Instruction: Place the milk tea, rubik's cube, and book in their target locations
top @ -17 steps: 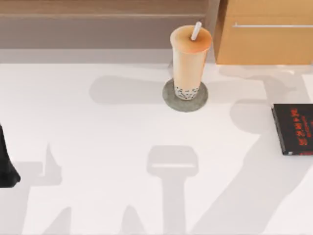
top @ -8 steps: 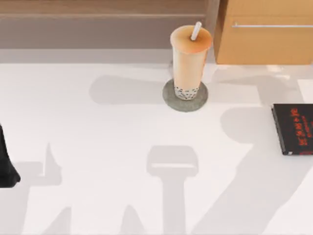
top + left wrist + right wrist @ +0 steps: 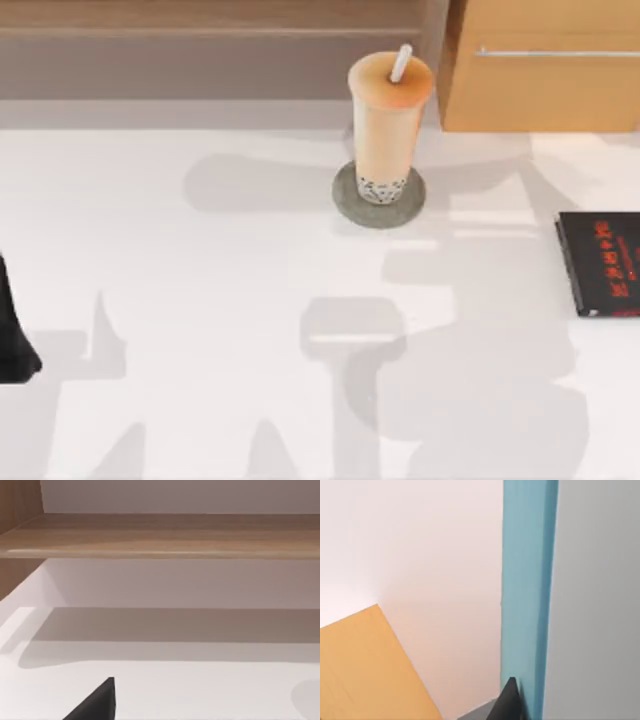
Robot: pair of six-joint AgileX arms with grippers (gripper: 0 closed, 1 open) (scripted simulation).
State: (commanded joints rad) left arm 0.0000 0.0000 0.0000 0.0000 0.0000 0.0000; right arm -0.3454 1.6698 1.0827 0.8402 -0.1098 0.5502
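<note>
Milk tea (image 3: 384, 125) upright on coaster (image 3: 347, 202)

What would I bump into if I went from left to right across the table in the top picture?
Left arm → milk tea standing on its grey coaster → black book with red letters.

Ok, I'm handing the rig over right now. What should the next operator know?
Left arm: parked at the table's left edge.
Right gripper: right beside the book, which is close up in its wrist view and probably carried; grip unconfirmed.
Done: the milk tea stands upright on the grey coaster, mid-back of the table.
Left: set the book on the black book, which lies bare at the right edge. Then confirm the rubik's cube.
</note>
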